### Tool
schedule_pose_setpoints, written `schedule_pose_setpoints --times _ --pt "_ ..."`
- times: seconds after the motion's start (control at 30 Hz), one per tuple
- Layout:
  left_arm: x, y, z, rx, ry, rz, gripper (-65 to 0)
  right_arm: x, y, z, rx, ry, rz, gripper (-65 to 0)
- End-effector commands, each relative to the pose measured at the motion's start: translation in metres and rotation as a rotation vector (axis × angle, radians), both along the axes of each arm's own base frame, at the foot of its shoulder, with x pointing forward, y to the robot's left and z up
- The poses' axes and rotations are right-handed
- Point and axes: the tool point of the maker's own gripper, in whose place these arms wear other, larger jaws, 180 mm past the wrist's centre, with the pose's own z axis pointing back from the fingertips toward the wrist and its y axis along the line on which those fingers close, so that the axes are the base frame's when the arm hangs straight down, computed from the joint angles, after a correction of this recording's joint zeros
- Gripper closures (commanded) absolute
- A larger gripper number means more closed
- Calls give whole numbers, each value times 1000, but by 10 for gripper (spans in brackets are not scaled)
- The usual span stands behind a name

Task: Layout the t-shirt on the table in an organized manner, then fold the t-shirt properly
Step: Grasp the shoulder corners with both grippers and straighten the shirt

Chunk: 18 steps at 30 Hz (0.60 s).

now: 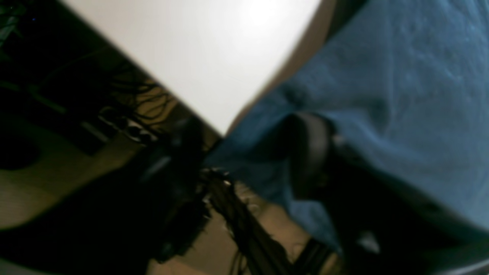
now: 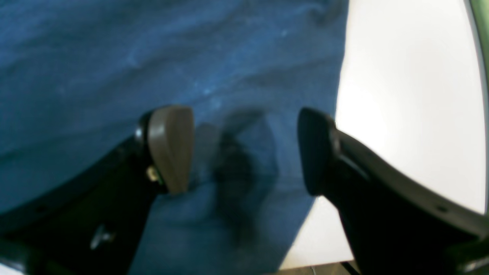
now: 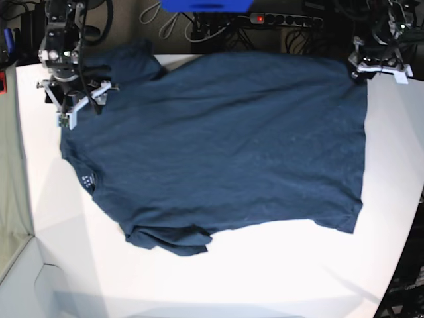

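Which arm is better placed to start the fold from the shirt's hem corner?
Left. Its tool hovers above the t-shirt hem corner by the table edge, jaws partly open and closing. The right tool stands open over the sleeve end.

Behind the far edge you have a black power strip (image 3: 286,20) with a lit red switch, a blue object (image 3: 207,5) just left of it, and tangled dark cables (image 3: 173,25) beside them. A green panel (image 3: 13,192) borders one side.
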Motion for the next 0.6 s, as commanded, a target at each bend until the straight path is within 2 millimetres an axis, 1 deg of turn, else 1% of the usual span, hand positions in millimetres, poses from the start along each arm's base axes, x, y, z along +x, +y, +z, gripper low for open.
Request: schedule_pose_setpoints --times 0.0,0.1,0.17,0.2,0.27,0.33,0.4,0.5,0.57 --pt "1 -15 -9 -14 43 -52 -122 6 -3 9 -12 -37 3 -428" --pt "2 -26 -12 -32 51 -78 -4 5 -3 8 -14 -35 3 -428" --pt "3 -31 -14 -38 56 -95 -1 5 -3 8 -14 -35 3 -428" --pt "3 -32 -13 -37 55 -98 -8 5 -3 8 -14 -35 3 -428" --pt "3 -34 -11 -39 49 -103 0 5 -3 8 -14 -35 3 -428" --pt "9 -35 -5 -32 30 -111 -1 5 -3 8 -14 -35 3 -428" --pt "16 -36 5 -22 0 -122 -1 5 -3 8 -13 -32 3 -428" --pt "20 -40 22 -1 -37 -148 -1 5 -4 9 -14 -32 1 -428" --pt "26 -44 35 13 -73 -165 -1 -1 -4 6 -14 -20 2 -428"
